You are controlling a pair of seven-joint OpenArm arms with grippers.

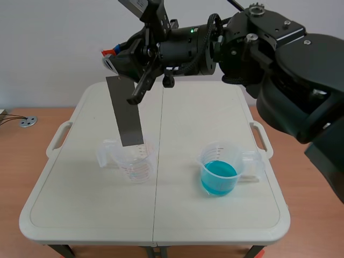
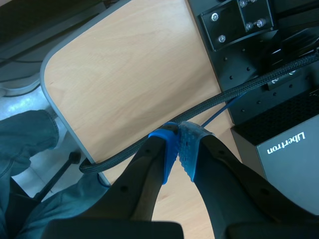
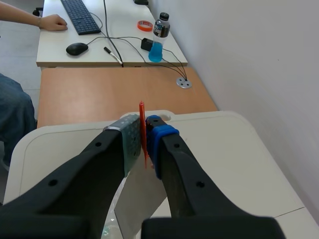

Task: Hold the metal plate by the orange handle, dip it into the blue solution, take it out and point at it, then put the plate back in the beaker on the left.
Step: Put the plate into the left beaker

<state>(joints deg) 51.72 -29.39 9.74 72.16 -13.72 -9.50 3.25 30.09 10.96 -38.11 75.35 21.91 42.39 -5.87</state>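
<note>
The grey metal plate (image 1: 124, 113) hangs nearly upright over the empty left beaker (image 1: 134, 161), its lower edge level with the rim. My right gripper (image 1: 115, 60), reaching across from the right, is shut on the plate's orange handle (image 1: 109, 52). In the right wrist view the thin orange handle (image 3: 142, 127) is pinched in the right gripper (image 3: 144, 132), and the plate (image 3: 139, 199) drops away below it. The beaker of blue solution (image 1: 219, 174) stands at the table's right. My left gripper (image 2: 178, 144) is shut on nothing, off the table over a wooden desk.
The white folding table (image 1: 80, 204) has handles on both sides. To its left runs a wooden desk (image 3: 99, 94), then a desk with a keyboard (image 3: 79, 16), a mouse (image 3: 77, 48), a bottle (image 3: 158, 37) and a person's hand (image 3: 52, 22). A black cable (image 2: 214, 102) crosses ahead of my left gripper.
</note>
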